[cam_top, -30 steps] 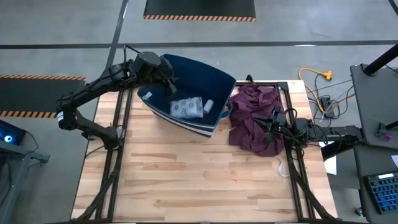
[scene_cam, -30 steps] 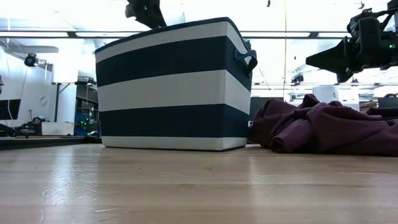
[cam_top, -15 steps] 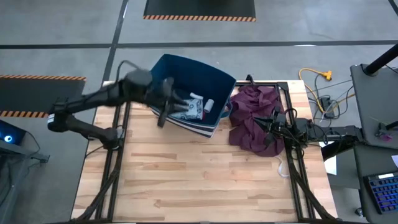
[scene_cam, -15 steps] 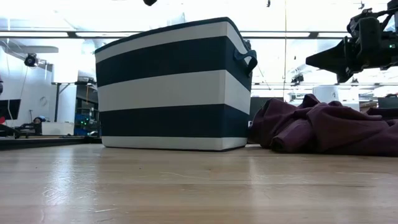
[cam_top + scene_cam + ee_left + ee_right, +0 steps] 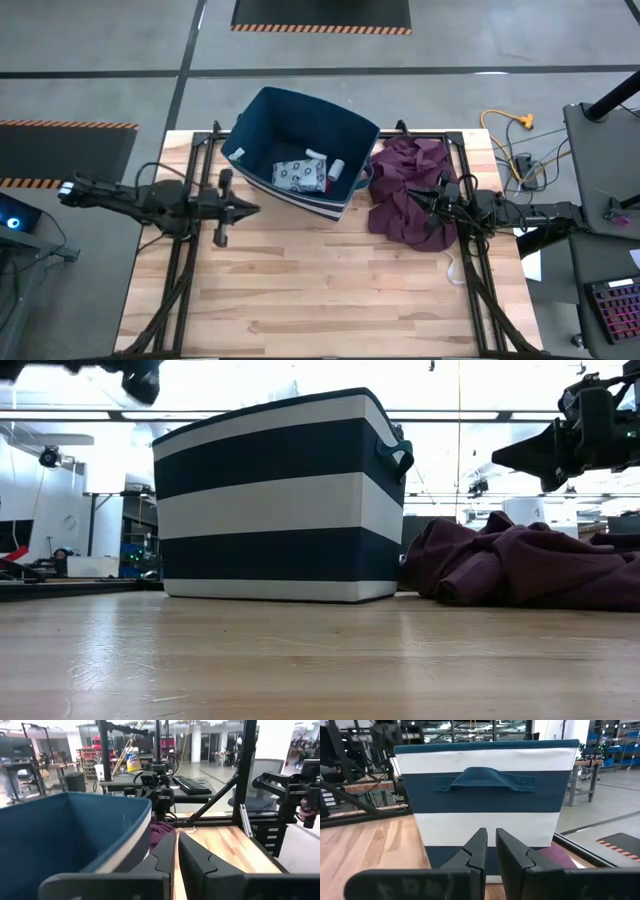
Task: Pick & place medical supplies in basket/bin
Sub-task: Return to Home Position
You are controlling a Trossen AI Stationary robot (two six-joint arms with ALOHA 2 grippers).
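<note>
The navy basket stands at the table's far middle; from the side it is striped navy and white. Inside lie the patterned packet, a white roll, a short white stick and a bit of red. My left gripper hovers level by the basket's near-left corner, shut and empty, pointing toward the table's right. My right gripper waits shut over the maroon cloth, pointing at the basket's handle.
The maroon cloth lies heaped right of the basket. Black frame rails run along the table's left and right sides. Bare wood fills the near half of the table. Cables trail off the far right corner.
My left gripper has come up out of the basket and swung toward the table's left and near side. It has turned from pointing down into the basket to lying level and pointing right, and its fingers have shut. The basket has stayed put, but the packet in it lies differently, and the short white stick and the bit of red now show.
</note>
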